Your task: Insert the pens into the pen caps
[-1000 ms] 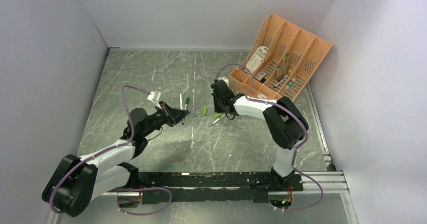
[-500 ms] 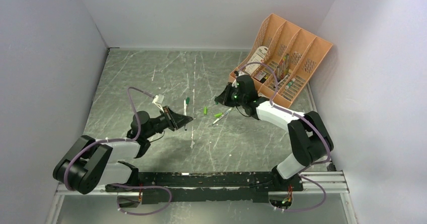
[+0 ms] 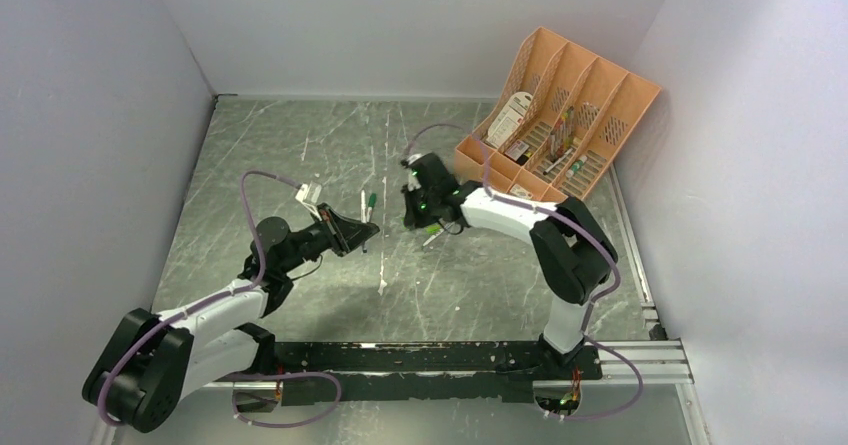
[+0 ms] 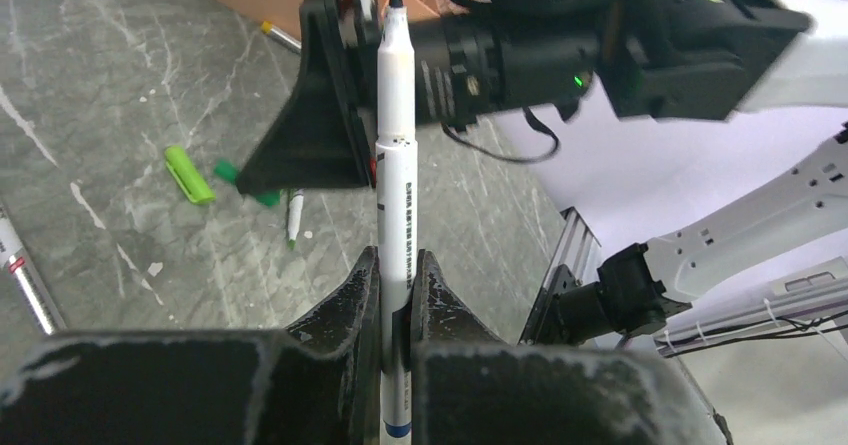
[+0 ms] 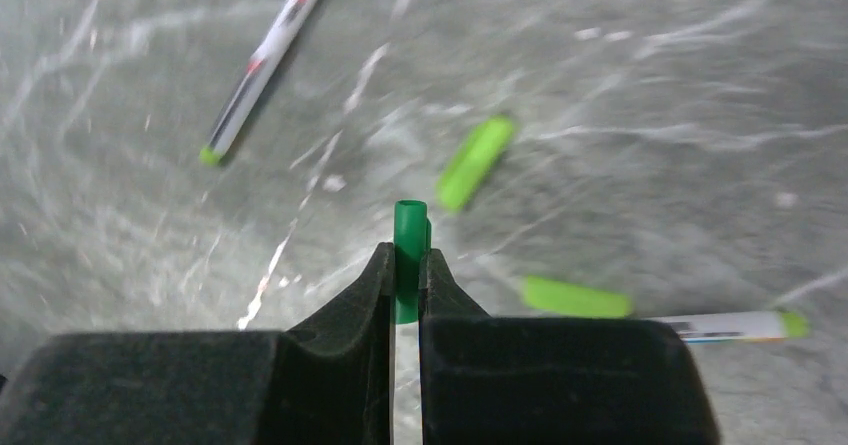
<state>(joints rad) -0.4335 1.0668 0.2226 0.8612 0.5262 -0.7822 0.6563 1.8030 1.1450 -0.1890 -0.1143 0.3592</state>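
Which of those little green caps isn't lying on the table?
The darker green cap, pinched in the right gripper. The two lime-green caps lie flat on the table.

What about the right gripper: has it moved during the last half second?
Yes. In the top view the right gripper has moved left, away from the orange organizer, toward the left gripper.
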